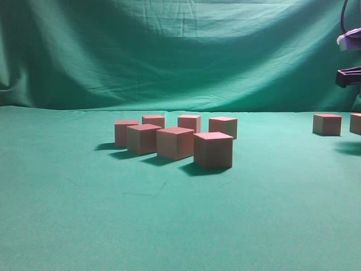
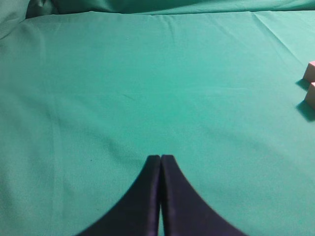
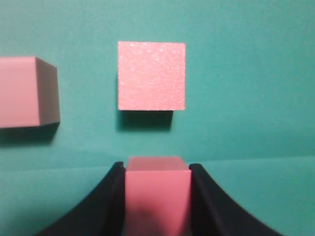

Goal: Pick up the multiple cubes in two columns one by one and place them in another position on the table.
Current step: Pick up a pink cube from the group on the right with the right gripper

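Note:
Several pinkish-red cubes [image 1: 175,142] stand in two columns on the green table [image 1: 84,214] at mid-view. Two more cubes [image 1: 327,124] sit apart at the far right. In the right wrist view my right gripper [image 3: 156,169] is shut on one cube [image 3: 157,196], with a dark finger against each side. Two other cubes lie beyond it, one straight ahead [image 3: 151,76] and one to the left [image 3: 27,91]. My left gripper [image 2: 160,158] is shut and empty over bare cloth, with two cube corners [image 2: 310,94] at that view's right edge.
A wrinkled green backdrop cloth [image 1: 169,51] hangs behind the table. Part of the right arm [image 1: 350,56] shows high at the exterior view's right edge. Bare green cloth stretches in front of and left of the cube group.

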Controlling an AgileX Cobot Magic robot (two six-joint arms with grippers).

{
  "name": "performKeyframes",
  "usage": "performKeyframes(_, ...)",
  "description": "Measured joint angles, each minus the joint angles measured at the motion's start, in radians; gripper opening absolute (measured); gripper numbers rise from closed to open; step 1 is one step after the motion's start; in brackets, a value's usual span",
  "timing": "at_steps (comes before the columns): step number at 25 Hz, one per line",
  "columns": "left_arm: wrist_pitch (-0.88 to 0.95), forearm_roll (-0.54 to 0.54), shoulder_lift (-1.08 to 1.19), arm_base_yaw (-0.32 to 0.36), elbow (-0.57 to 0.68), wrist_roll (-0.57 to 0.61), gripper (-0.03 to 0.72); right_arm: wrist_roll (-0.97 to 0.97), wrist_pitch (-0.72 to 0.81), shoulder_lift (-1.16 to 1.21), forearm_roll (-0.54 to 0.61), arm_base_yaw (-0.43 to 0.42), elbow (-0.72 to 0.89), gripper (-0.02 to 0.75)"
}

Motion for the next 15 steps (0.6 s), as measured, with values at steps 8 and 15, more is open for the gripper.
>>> performKeyframes(8,0.0,0.0,0.0,0.0,0.0,0.0,0.0,0.0,0.113,-0.007,0.032,0.0,-0.041,0.276)
performKeyframes(15,0.0,0.0,0.0,0.0,0.0,0.0,0.0,0.0,0.329,-0.191,0.095,0.024,-0.113,0.276)
